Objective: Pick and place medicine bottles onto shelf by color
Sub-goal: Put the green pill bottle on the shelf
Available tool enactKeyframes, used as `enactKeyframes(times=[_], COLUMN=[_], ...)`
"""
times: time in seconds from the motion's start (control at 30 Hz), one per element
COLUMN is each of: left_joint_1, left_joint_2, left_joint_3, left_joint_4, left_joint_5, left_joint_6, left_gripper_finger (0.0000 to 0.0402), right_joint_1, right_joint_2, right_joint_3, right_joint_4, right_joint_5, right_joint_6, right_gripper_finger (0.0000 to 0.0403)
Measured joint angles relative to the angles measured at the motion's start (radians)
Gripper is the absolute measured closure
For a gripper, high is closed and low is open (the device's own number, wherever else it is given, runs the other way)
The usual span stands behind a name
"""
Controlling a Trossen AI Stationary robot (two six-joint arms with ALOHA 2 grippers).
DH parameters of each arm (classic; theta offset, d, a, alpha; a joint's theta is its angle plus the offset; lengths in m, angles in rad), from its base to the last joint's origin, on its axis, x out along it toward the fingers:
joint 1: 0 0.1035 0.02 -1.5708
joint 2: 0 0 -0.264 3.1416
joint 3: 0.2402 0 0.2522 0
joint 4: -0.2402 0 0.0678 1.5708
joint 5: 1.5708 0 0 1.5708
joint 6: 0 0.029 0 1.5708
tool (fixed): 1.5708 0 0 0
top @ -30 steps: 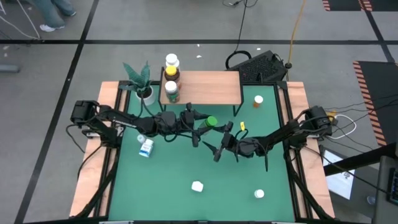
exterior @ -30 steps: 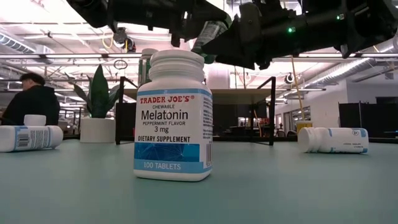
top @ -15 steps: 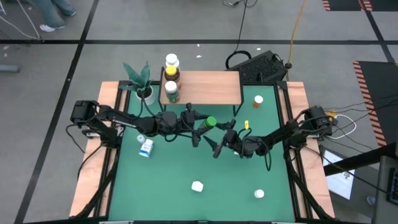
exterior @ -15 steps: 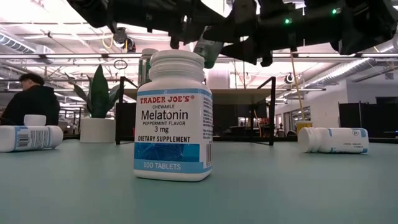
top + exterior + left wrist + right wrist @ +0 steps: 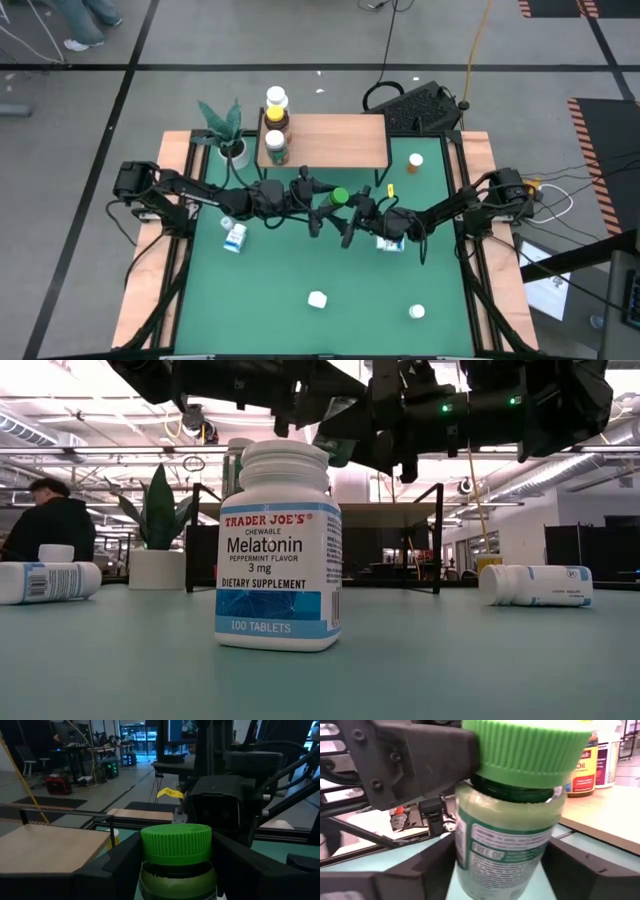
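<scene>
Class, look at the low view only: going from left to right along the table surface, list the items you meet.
Lying white bottle → small white cap → potted plant → upright Trader Joe's Melatonin bottle → lying white bottle on the right.

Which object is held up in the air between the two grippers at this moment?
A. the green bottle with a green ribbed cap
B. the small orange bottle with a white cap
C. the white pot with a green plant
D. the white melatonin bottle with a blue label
A: the green bottle with a green ribbed cap sits between the left gripper's fingers, and the right gripper has its fingers on either side of the bottle's body.
</scene>
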Motion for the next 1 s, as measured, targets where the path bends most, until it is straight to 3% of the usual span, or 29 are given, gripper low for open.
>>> enactKeyframes(times=[0.17,0.47,0.6,0.9,1.0], left_joint_1=[0.0,-0.022,-0.032,-0.017,-0.01], left_joint_2=[0.0,0.0,-0.005,-0.011,-0.01], left_joint_3=[0.0,0.0,0.0,0.0,0.0], left_joint_4=[-0.008,-0.043,-0.06,-0.046,-0.044], left_joint_5=[0.023,0.069,0.131,0.482,0.565], left_joint_6=[0.008,-0.005,0.011,0.004,0.005], left_gripper_finger=[0.0179,0.0177,0.016,0.0092,0.0079], right_joint_1=[-0.002,-0.005,-0.033,-0.08,-0.077], right_joint_2=[0.0,-0.028,-0.081,-0.139,-0.125], right_joint_3=[0.0,-0.057,-0.112,-0.16,-0.146], right_joint_4=[0.002,-0.007,-0.023,-0.04,-0.058], right_joint_5=[-0.074,-0.261,-0.465,-1.018,-1.111], right_joint_6=[-0.01,-0.031,-0.029,0.032,0.019], right_gripper_finger=[0.0205,0.0191,0.0191,0.0191,0.0191])
